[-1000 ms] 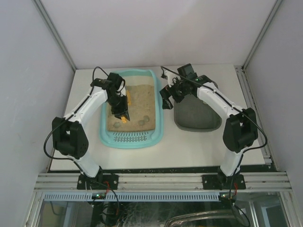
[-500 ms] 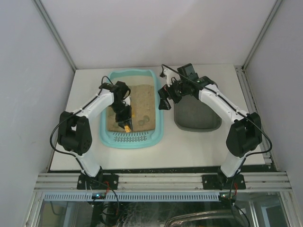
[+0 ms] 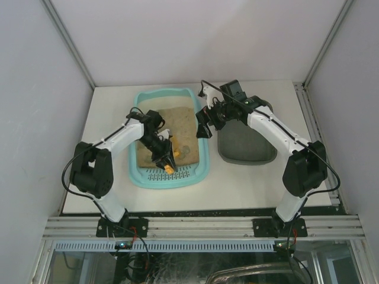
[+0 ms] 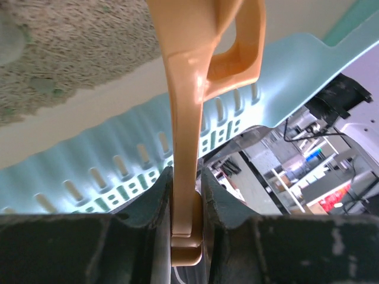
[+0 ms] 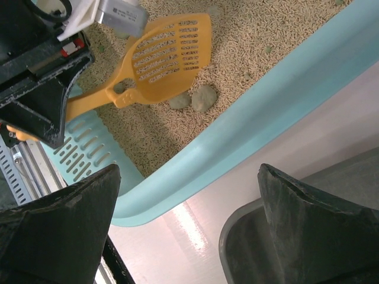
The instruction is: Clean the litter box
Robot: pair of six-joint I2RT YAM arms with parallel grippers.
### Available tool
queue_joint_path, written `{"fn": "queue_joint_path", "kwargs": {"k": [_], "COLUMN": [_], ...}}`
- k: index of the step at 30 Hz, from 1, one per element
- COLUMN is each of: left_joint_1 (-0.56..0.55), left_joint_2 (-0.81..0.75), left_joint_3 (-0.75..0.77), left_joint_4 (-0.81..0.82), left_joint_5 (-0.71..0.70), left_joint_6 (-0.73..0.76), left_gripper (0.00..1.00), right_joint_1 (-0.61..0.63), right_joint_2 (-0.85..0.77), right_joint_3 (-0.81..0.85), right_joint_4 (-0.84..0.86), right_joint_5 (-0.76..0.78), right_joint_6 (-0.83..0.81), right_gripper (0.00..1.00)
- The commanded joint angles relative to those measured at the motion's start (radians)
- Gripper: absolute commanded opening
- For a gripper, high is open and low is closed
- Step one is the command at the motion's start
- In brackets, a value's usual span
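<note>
Litter box [image 3: 166,92]: left-centre of tabletop [image 3: 237,177], sand [image 3: 177,121] inside, slotted grate [image 3: 169,175] at near end. Left hand [image 3: 164,158]: clamped on orange scoop [image 5: 169,56] handle, over grate. Right hand [image 3: 204,127]: spread wide apart, holding nothing, above box's right rim.

Plain white walls [image 3: 195,41] around a white table [image 3: 237,183], aluminium rails [image 3: 201,228] along its near edge, even light.

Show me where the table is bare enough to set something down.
Free: the near strip of table in front of the litter box and grey tray; the far corner behind the grey tray. Crowded: the narrow gap between them, under the open right tool.
</note>
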Motion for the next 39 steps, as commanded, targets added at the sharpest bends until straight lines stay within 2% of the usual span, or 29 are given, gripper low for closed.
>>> {"fn": "queue_joint_path", "kwargs": {"k": [1, 12, 26, 33, 39], "left_joint_1": [-0.018, -0.016, -0.018, -0.024, -0.089], "left_joint_2": [0.018, 0.046, 0.225, 0.238, 0.204], "left_joint_3": [-0.017, -0.009, 0.262, 0.203, 0.161], "left_joint_4": [0.011, 0.011, -0.013, 0.075, 0.123], "left_joint_5": [0.151, 0.166, 0.168, 0.224, 0.28], "left_joint_6": [-0.021, 0.005, 0.068, 0.054, 0.051], "left_gripper": [0.0, 0.0, 0.0, 0.0, 0.0], "right_joint_1": [0.003, -0.015, -0.011, -0.009, 0.001], "right_joint_2": [-0.047, -0.003, 0.001, 0.021, 0.033], "right_joint_3": [-0.01, -0.01, -0.039, -0.036, -0.024], "right_joint_4": [0.036, 0.02, 0.04, 0.046, 0.046], "right_joint_5": [0.011, 0.043, 0.049, 0.064, 0.079], "right_joint_6": [0.017, 0.061, 0.069, 0.085, 0.086], "right_gripper": [1.0, 1.0, 1.0, 1.0, 1.0]}}
